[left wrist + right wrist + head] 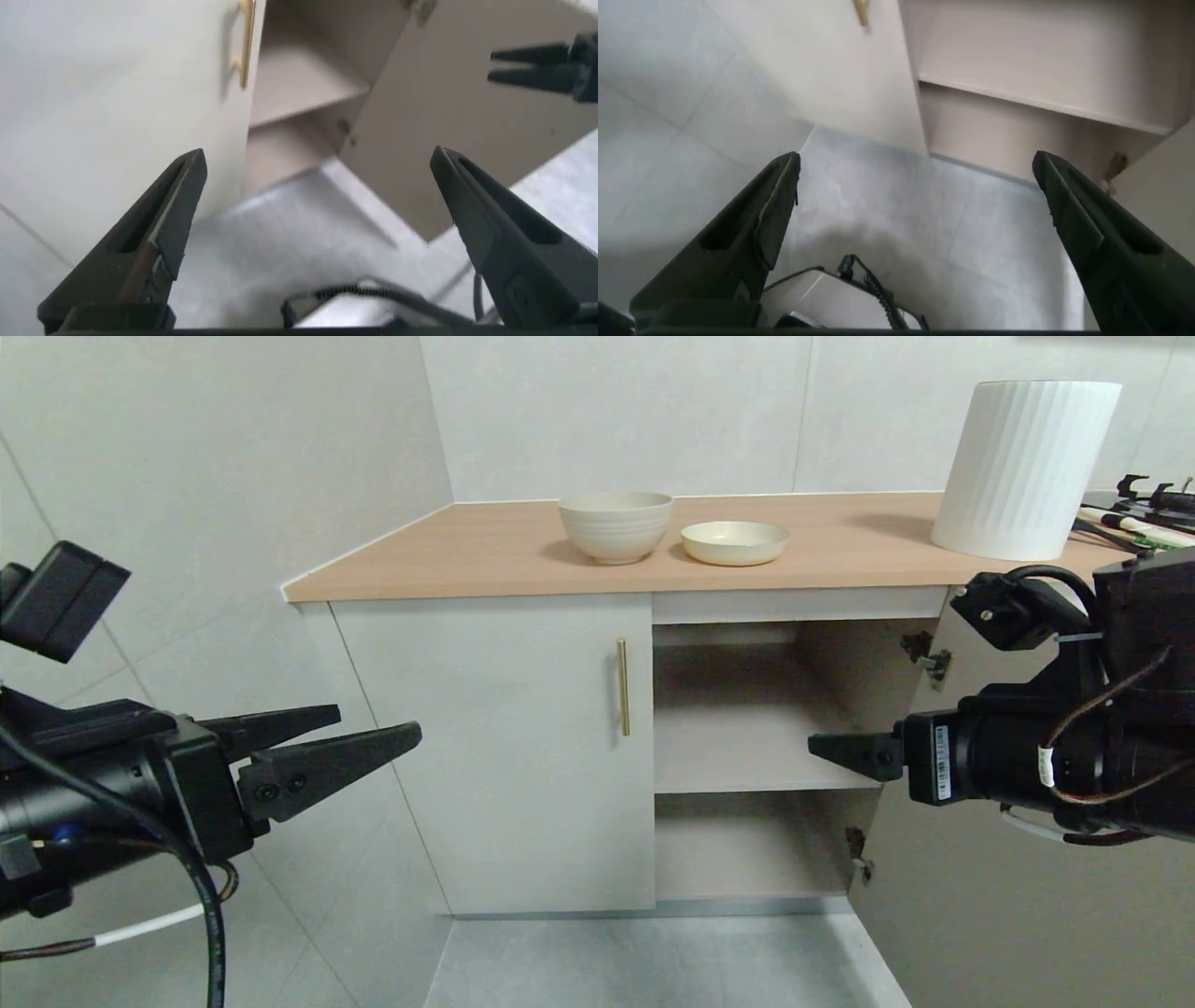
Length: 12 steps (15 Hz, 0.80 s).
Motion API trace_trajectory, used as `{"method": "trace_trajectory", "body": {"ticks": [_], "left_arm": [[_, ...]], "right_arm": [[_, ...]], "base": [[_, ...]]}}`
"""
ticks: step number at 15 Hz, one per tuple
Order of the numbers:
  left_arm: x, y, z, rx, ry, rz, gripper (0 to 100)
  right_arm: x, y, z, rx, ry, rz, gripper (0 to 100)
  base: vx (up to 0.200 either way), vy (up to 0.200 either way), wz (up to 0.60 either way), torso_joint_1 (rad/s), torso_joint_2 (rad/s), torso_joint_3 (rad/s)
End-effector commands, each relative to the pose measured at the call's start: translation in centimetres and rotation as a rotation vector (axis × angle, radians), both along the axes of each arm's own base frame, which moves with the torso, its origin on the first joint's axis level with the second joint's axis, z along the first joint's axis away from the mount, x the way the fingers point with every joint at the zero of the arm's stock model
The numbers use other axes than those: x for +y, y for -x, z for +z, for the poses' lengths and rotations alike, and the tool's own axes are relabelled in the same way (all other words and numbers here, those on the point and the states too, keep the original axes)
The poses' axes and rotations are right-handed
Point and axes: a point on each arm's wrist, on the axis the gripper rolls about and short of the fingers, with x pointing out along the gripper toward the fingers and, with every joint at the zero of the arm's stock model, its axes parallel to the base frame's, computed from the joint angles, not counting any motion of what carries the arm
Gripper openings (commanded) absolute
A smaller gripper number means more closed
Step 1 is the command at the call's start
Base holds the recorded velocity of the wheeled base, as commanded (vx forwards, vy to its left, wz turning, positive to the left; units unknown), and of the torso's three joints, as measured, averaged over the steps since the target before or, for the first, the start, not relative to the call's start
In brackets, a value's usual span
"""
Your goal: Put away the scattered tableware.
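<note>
While the bowl [616, 525] and the shallow plate [735, 542] sit side by side on the wooden desk [467, 555], the plate just to the bowl's right, we hold both arms out in front of the cabinet [485, 616] below it. Our left gripper [378, 722] hangs level to the left of the cabinet, in front of the tiled wall [187, 457]. From the left wrist camera we see this gripper [318, 159] spread wide with nothing between its fingers [154, 233]. Our right gripper [831, 749] hovers at the height of the inner shelf [738, 747], its tip before the open compartment. From the right wrist camera we see it [915, 163] spread just as wide and holding nothing. The cabinet's left door [495, 775] is shut, with a slim gold handle [623, 687] near its inner edge. The right door [971, 933] stands swung out toward us, beneath the right arm. Farther right on the desk stands a tall ribbed white container [1022, 467], well apart from the plate. Beyond it, some utensils [1134, 527] lie at the edge of the head view; we cannot tell what they are. Grey tiles cover the floor [653, 961] at the cabinet's foot.
</note>
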Motion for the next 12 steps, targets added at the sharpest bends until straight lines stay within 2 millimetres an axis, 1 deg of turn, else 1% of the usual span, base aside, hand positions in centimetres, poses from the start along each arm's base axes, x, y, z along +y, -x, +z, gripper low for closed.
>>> {"method": "trace_trajectory", "body": {"ticks": [1,3,8,12], "left_arm": [[-0.08,-0.24,-0.26,0.01,-0.004,-0.002,100],[-0.17,-0.52,-0.17,0.009,-0.003,-0.003,100],[-0.18,-0.55,-0.24,0.01,-0.007,-0.004,100],[-0.2,-0.59,-0.26,0.01,-0.007,-0.004,100]], "right_arm": [[-0.43,0.62,0.74,-0.018,-0.015,0.003,100],[-0.37,0.86,0.73,-0.012,-0.012,0.012,100],[-0.4,1.01,0.19,0.006,-0.007,0.024,100],[-0.69,1.43,0.17,0.001,-0.011,0.024,100]], "base": [[0.0,0.0,0.0,0.0,0.0,0.0],[0.0,0.0,0.0,0.0,0.0,0.0],[0.2,0.0,0.0,0.004,0.0,0.004],[0.2,0.0,0.0,0.002,0.0,0.004]]}}
